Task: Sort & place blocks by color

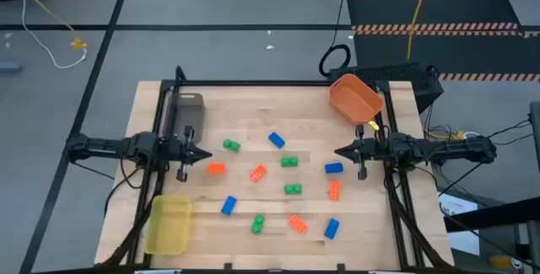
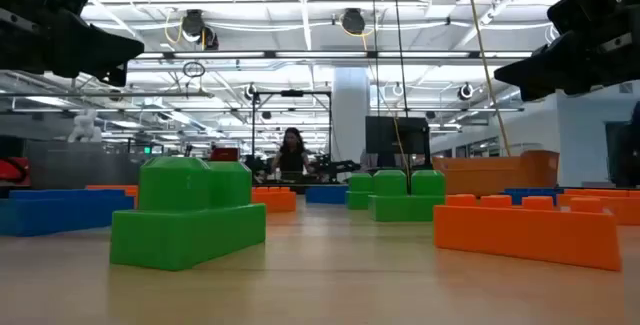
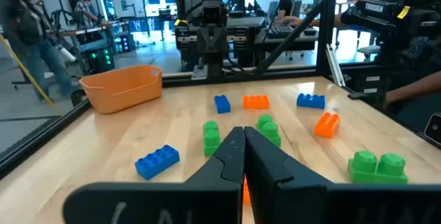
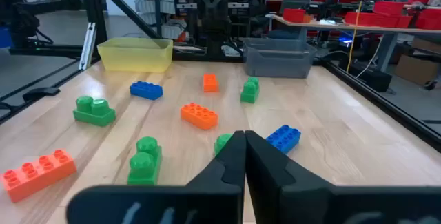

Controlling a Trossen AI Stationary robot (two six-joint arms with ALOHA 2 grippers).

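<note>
Left gripper (image 1: 206, 153) at 9 o'clock, right gripper (image 1: 340, 152) at 3, both pinched together, holding nothing. Blocks (image 1: 291, 163) scattered mid-table: probably light, stiff, slick plastic; best pinched across flat sides.

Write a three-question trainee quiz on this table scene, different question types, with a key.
1. True or false: the left gripper holds a block.
2. How many bins stand on the table? A) two B) three C) four
3. Fill in: the bin nearest the right gripper is coloured ____.

Key:
1. False; both grippers are shut and empty, facing each other across the blocks.
2. B: orange bin, yellow bin, grey bin.
3. Orange.
</note>
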